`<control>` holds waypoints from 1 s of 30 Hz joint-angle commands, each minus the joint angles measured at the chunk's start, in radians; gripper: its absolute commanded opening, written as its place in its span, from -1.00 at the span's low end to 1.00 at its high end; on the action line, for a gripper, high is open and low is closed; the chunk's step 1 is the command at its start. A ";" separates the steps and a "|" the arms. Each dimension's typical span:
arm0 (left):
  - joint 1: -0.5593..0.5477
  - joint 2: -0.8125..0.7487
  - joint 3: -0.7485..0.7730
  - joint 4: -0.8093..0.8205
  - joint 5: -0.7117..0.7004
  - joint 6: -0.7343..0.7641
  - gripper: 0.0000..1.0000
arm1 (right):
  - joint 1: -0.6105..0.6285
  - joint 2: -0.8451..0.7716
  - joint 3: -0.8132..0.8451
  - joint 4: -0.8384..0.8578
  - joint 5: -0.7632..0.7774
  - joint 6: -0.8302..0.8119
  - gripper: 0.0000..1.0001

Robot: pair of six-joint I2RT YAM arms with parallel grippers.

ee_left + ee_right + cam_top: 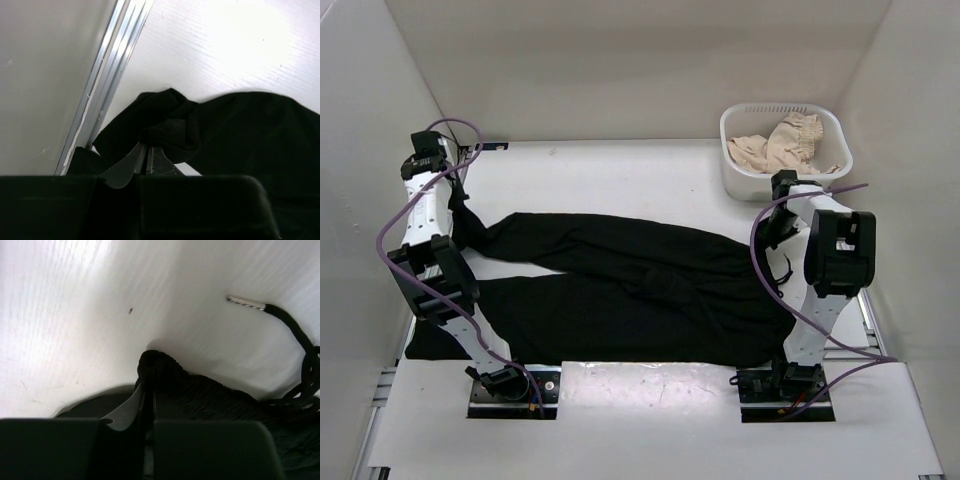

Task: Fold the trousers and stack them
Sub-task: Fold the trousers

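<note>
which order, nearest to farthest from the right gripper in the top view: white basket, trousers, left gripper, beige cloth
From the right gripper:
1. trousers: waist end pinched in its jaws, right side of the table.
2. white basket: just behind it, far right corner.
3. beige cloth: inside that basket.
4. left gripper: across the table, at the left edge.

You're working in a robotics lab cell: plain white panels point(620, 60) box in the bench point(620, 170) on three sides, an aluminium rail point(107, 75) lines its left edge, and the left arm point(435, 270) and right arm point(830, 270) are bolted along its near edge.
</note>
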 commanded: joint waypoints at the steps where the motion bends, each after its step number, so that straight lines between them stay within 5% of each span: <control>1: 0.010 0.006 0.072 0.001 -0.015 -0.001 -0.72 | -0.033 0.064 0.025 0.016 0.051 0.008 -1.00; 14: -0.047 0.310 0.559 0.001 0.014 -0.001 -0.72 | -0.260 -0.060 0.372 -0.015 0.151 -0.124 -1.00; 22: -0.067 0.330 0.636 0.039 -0.041 -0.001 -0.72 | -0.315 -0.162 0.243 -0.011 0.098 -0.146 -1.00; 24: -0.067 0.237 0.580 0.039 -0.041 -0.001 -0.72 | -0.325 -0.218 0.213 -0.011 0.087 -0.173 -1.00; 30: 0.058 -0.175 0.057 0.039 -0.122 -0.001 -0.72 | -0.325 -0.376 0.036 -0.031 -0.019 -0.296 -1.00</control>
